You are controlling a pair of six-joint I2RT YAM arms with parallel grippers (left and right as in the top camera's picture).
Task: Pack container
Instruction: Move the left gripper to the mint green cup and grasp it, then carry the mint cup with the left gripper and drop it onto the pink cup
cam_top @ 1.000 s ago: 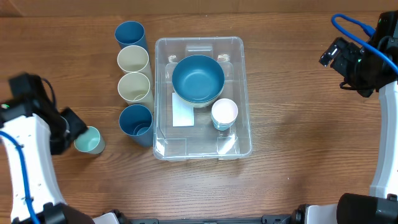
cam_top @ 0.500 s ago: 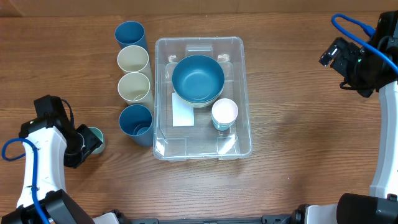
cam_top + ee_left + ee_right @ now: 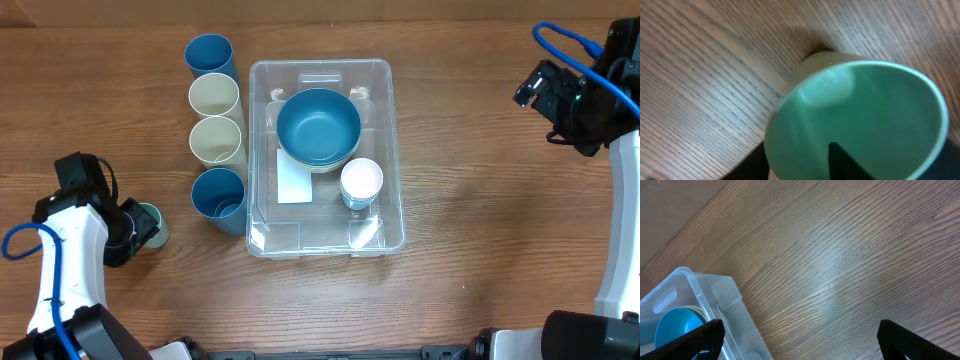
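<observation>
the clear container (image 3: 318,68) is seen at the centre of the frame, with a blue bowl (image 3: 318,125) inside. at lower left a green cup (image 3: 153,217) is straddled at its rim by the left gripper (image 3: 140,226) (whether it is clamped cannot be told). at upper right the right gripper (image 3: 800,327) is held wide open.

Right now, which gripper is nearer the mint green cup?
Left. The left gripper is right against the mint green cup; the right gripper hangs open far away, on the clear container's other side.
</observation>
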